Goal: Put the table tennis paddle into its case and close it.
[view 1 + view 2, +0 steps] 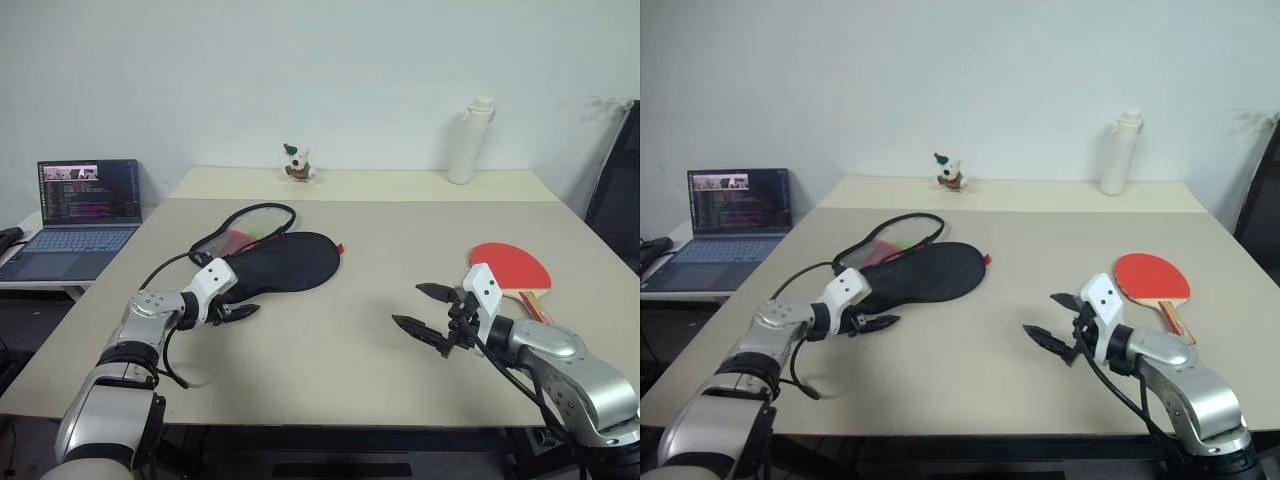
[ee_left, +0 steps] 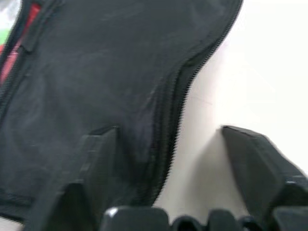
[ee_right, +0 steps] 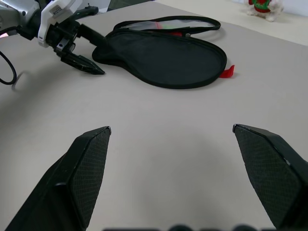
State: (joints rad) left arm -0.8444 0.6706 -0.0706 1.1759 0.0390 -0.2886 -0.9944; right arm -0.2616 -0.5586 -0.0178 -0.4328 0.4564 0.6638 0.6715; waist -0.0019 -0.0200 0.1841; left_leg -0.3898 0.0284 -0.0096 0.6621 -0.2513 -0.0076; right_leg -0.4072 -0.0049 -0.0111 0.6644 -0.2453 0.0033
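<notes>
Paddle [image 1: 511,267] lies flat near the counter's [image 1: 330,340] right edge, well apart from the unzipped case [image 1: 283,262] at centre-left; bare counter lies between. Left gripper [image 1: 232,306], fingers parted, straddles the case's narrow end. Right gripper [image 1: 428,313], spread wide and empty, hovers beside the paddle.

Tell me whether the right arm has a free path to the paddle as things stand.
Probably yes. The paddle lies flat on the table just beyond the right gripper, whose jaws stand open, with nothing between them.
</notes>
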